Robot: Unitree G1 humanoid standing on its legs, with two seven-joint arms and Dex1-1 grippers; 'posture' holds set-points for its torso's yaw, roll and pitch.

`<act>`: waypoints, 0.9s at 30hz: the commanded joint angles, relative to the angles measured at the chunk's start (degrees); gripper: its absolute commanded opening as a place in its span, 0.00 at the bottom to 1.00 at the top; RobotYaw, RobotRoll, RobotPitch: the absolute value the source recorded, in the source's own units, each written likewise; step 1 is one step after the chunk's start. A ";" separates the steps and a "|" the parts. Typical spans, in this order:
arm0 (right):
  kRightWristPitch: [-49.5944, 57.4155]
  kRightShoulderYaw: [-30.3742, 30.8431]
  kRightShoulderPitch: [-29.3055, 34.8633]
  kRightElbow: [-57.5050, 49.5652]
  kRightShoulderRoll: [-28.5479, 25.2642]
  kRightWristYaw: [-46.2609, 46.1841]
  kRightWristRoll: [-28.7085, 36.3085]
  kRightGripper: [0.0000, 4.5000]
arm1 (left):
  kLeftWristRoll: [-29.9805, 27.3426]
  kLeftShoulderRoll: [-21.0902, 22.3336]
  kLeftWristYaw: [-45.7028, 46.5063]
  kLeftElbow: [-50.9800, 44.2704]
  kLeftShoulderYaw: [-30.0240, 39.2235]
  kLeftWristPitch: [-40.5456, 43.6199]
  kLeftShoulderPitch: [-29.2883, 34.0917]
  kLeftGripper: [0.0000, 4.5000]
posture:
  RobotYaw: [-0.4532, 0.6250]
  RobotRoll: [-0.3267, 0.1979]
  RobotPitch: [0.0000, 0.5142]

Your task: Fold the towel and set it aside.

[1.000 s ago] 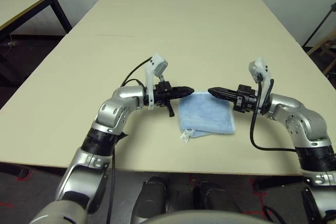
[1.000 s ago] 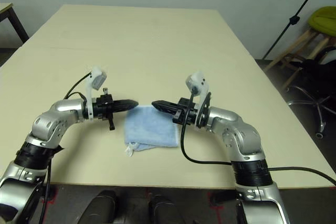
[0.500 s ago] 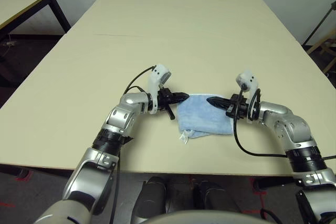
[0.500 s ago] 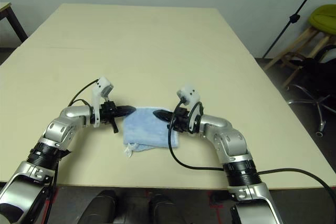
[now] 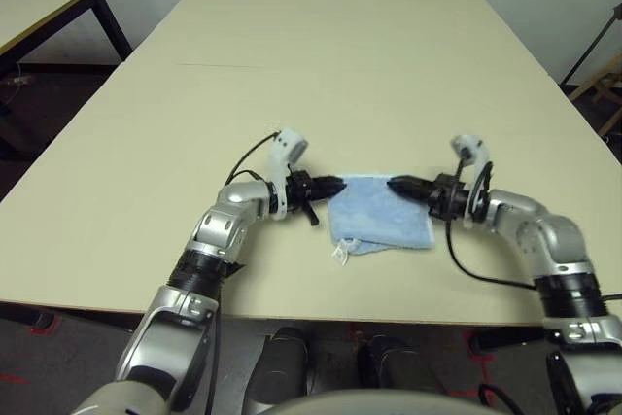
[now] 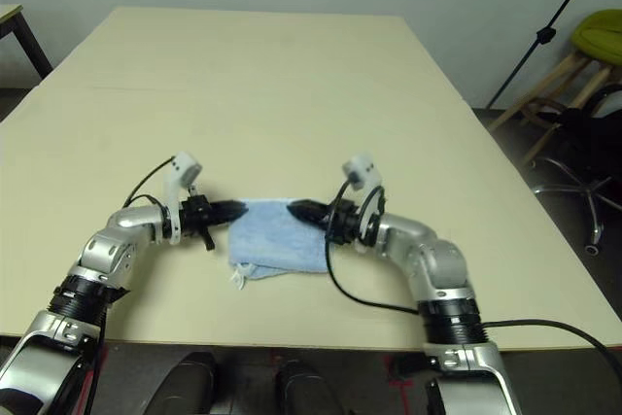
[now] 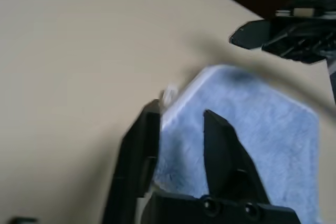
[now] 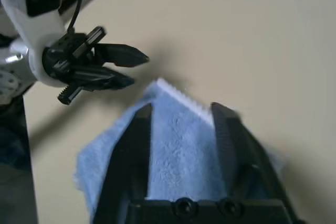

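The light blue towel (image 5: 381,217) lies folded and flat on the table (image 5: 340,65) near its front edge, with a small white tag (image 5: 341,255) at its near left corner. My left gripper (image 5: 337,184) sits low at the towel's far left corner. In the left wrist view its fingers (image 7: 144,135) stand apart over the towel's white edge (image 7: 181,95). My right gripper (image 5: 397,184) points at the far edge from the right. Its fingers (image 8: 223,119) are also apart, with blue cloth (image 8: 178,145) showing between them. Both are open and neither pinches the cloth.
A second table (image 5: 49,7) stands at the far left. Right of my table are a dark stand (image 6: 544,36), a green chair (image 6: 598,41) and an office chair base (image 6: 573,182). Bare tabletop stretches behind and to both sides of the towel.
Both arms have come down from above the towel to its far edge. The fingers of both grippers, shut before, now stand apart.
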 commanded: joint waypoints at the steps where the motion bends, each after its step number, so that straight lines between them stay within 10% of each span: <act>1: 10.57 -3.73 -1.39 -0.41 -3.06 -4.83 2.97 0.79 | -1.73 2.09 -4.03 -2.07 1.85 -4.39 1.16 0.67 | 0.51 0.62 0.16; 5: 25.92 -8.29 -5.53 4.57 -7.05 -6.24 8.30 1.00 | -4.56 5.63 -9.84 -4.45 3.75 -7.96 2.69 0.99 | 0.51 0.62 0.16; 16: 42.84 -5.20 -7.86 15.98 -10.86 -9.18 11.43 1.00 | -11.57 17.48 -24.18 -8.73 7.84 -8.06 8.68 0.99 | 0.53 0.62 0.14; 27: 42.84 -2.34 -9.13 16.75 -0.73 -15.55 12.68 1.00 | -12.44 18.02 -25.54 -8.76 8.04 -8.31 9.93 0.99 | 0.54 0.62 0.14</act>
